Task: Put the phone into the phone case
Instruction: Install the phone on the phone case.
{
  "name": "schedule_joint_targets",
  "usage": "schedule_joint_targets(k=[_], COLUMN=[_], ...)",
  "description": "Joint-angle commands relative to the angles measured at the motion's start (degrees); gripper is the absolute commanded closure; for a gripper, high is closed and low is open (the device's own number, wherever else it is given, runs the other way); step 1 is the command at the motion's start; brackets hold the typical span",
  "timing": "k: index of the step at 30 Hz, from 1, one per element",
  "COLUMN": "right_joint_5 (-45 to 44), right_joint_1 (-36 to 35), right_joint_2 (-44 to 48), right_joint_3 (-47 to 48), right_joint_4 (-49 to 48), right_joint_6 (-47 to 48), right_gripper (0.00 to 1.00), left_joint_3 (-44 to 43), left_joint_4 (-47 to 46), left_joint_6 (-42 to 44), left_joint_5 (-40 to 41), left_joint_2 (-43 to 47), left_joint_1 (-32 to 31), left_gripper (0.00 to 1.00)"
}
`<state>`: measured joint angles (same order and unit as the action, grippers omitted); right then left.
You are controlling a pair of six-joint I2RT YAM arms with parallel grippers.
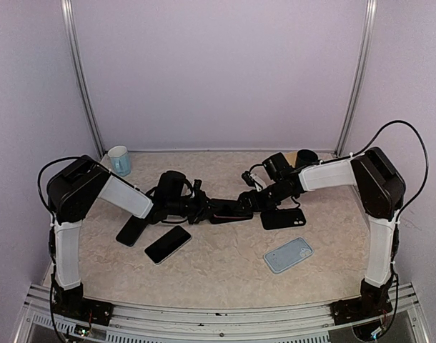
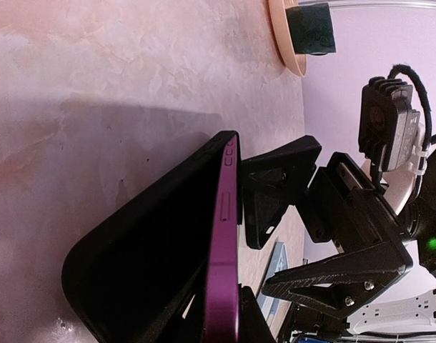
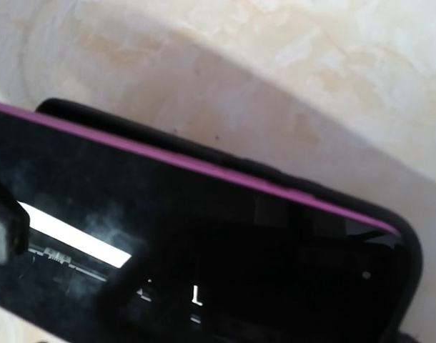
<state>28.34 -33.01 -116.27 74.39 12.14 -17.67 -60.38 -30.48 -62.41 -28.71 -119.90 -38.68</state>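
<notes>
Top view: left gripper, jaws clenched on a dark phone over mid-tabletop. Right gripper at the phone's far end, jaws released and spread wide. Counted: two spare phones at left, one loose black case, one pale blue case, one mug.

Left wrist: the phone's side is purple and sits partly inside a black phone case.

Right wrist: the glossy dark screen, the purple rim, the case lip and the pale tabletop.
</notes>
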Motion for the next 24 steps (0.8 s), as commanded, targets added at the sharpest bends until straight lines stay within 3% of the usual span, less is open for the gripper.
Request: schedule_joint_targets(k=[1,24], right_joint_5=[7.9,7.1], right_joint_1=[-1.6,-0.2], right_joint_2=[1.6,2.9], right_joint_3=[-0.7,-2.3], right_joint_4=[-0.8,-1.1], right_joint_6=[1.1,1.7], right_gripper=[0.00,0.00], left_joint_3=[0.9,0.4], left_joint_4=[14.4,19.9], left_joint_6=[4.6,7.7], left_joint_5=[5.3,8.9], left_joint_2=[-4.5,-1.2], left_joint_1=[-1.5,-0.9], left_gripper=[0.93,0.75])
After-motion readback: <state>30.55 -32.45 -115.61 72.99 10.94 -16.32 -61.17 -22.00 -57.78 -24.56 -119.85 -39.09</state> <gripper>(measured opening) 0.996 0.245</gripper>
